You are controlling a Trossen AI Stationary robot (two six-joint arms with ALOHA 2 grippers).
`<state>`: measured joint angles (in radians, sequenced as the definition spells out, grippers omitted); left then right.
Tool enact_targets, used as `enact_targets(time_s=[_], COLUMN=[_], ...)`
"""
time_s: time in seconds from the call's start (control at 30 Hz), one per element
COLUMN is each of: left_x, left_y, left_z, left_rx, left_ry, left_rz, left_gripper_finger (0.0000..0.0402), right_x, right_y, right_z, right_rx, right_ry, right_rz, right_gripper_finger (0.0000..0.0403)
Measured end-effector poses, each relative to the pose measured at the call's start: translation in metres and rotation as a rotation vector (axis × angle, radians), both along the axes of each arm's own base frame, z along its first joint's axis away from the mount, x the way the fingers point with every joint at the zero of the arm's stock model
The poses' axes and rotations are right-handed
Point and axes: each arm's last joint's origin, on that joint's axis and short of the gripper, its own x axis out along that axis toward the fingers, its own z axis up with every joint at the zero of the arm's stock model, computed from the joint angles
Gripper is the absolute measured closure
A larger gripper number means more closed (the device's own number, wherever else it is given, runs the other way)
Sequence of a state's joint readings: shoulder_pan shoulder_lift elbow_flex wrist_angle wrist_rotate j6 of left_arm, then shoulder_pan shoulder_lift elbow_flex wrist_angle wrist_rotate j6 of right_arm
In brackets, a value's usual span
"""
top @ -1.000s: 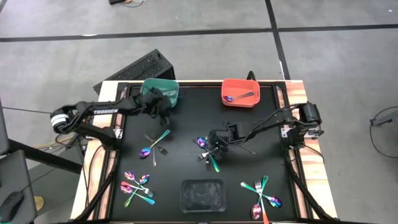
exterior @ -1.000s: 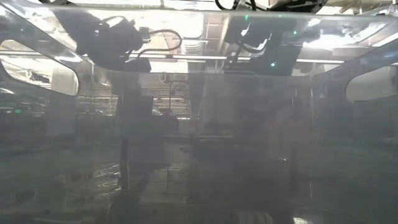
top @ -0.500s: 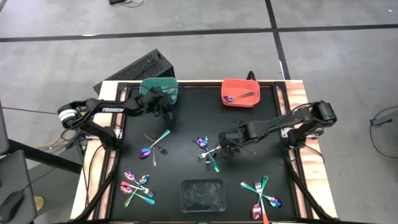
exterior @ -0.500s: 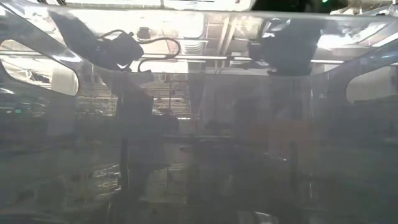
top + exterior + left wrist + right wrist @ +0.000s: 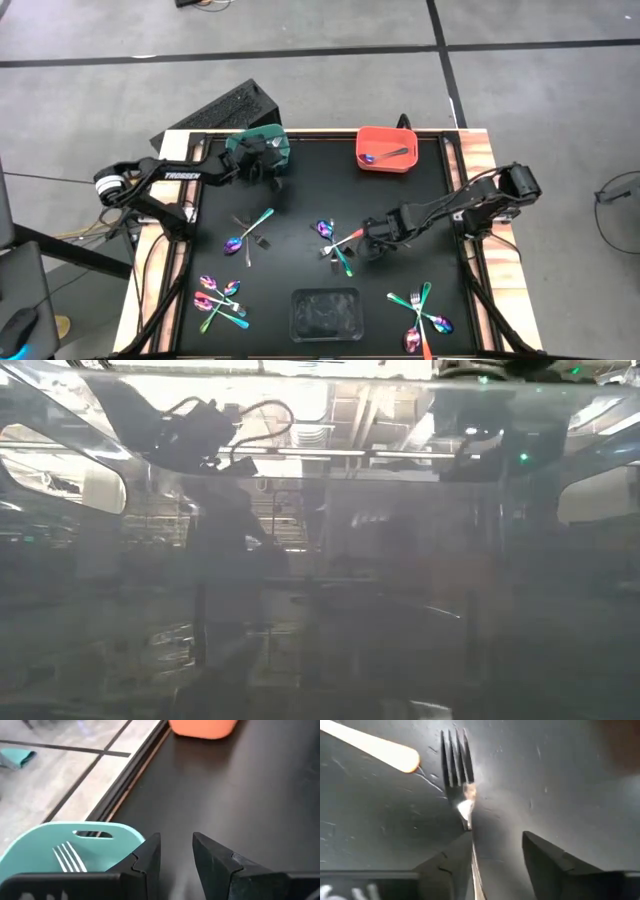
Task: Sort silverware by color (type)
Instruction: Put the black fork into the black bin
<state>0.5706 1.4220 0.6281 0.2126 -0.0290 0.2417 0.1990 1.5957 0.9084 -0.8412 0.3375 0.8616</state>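
Note:
Silverware lies on the black mat in several groups: a middle pile [image 5: 335, 240], three pieces [image 5: 248, 232] to its left, and clusters at the near left [image 5: 220, 298] and near right [image 5: 425, 315]. My left gripper [image 5: 176, 837] hovers open and empty beside the teal bin [image 5: 60, 855], which holds a fork [image 5: 70, 857]. My right gripper [image 5: 496, 834] stands open, pointing steeply down, just right of the middle pile [image 5: 372, 243]. A dark fork [image 5: 456, 760] lies flat on the mat with its handle between the open fingers. An orange handle end [image 5: 380, 749] lies next to it. My right gripper: the fork's handle [image 5: 473, 851] runs close along the inner side of one finger [image 5: 451, 862]. I cannot tell whether they touch. The fork lies flat on the mat, its tines pointing away from the fingers.
An orange bin [image 5: 386, 148] at the far edge holds a spoon and a fork. A clear plastic tray [image 5: 325, 312] sits at the near edge. Bare mat lies between the two bins and around the middle pile.
My right gripper has moved from over the middle pile toward the table's right edge, and its wrist has turned. My left gripper has shifted a little toward the far edge, onto the teal bin's right side.

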Motion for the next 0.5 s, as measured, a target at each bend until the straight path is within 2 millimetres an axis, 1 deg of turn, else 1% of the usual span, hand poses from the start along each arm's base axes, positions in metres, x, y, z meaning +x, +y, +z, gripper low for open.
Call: enact_targets(time_s=[0.1,0.23,0.4,0.5], left_x=[0.001,0.003,0.001,0.0], left_y=[-0.007,-0.015,-0.02,-0.021], left_z=[0.009,0.017,0.015,0.013], left_rx=[0.023,0.041,0.051,0.032], left_ry=[-0.026,-0.053,-0.02,-0.005], left_rz=[-0.015,-0.047,-0.034,-0.015], left_gripper_finger=[0.0297,0.0297,0.0297,0.0297], right_x=[-0.003,-0.004,-0.009,-0.009], right_y=[0.0,-0.003,-0.006,-0.007], right_z=[-0.008,-0.021,-0.03,-0.031], right_rx=[0.025,0.12,0.131,0.128], right_ry=[-0.002,-0.033,-0.053,-0.048], right_rz=[0.026,0.054,0.048,0.068], right_gripper_finger=[0.0182,0.0178,0.0201,0.0231])
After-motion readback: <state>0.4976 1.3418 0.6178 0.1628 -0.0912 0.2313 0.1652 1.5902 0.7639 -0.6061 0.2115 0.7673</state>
